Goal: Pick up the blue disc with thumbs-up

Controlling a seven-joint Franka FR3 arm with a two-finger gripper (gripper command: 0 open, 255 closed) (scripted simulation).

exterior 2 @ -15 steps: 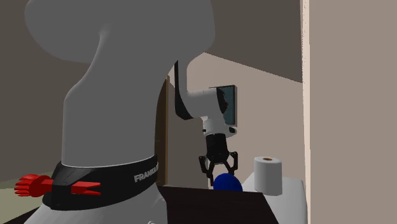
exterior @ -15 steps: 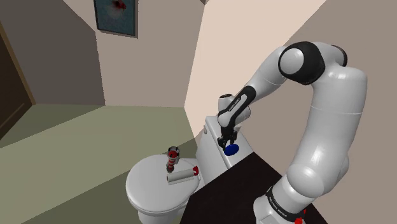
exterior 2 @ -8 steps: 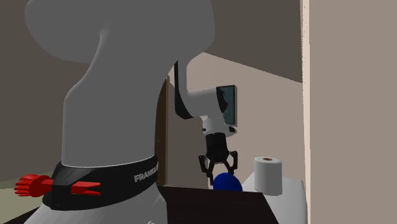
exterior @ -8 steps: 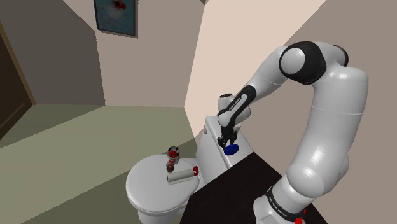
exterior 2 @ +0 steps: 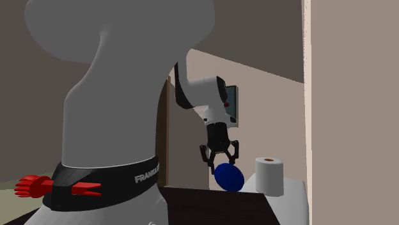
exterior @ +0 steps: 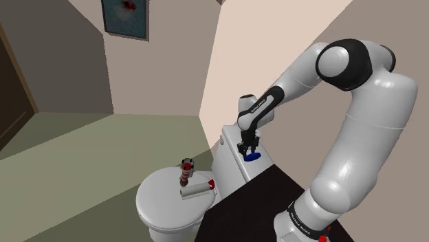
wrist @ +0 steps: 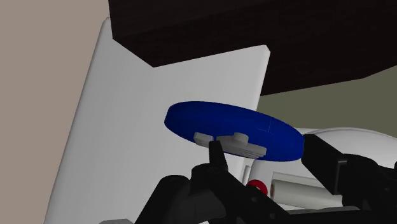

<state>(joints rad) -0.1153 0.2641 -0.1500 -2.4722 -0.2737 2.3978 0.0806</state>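
One blue disc (exterior 2: 229,177) hangs tilted in the hand (exterior 2: 220,165), the fingers clamped on its upper edge. It seems to sit just clear of the white cistern lid (wrist: 159,140), near a paper roll (exterior 2: 269,176). A grey raised figure marks its face.

Taupe and beige walls (exterior: 69,62) met at a corner, with a framed picture (exterior: 126,17) hung high and a dark door (exterior: 10,89) at the shoulder view's left. The floor (exterior: 103,137) was olive green. A white toilet (exterior: 155,201) stood beside a dark surface (exterior: 256,203).
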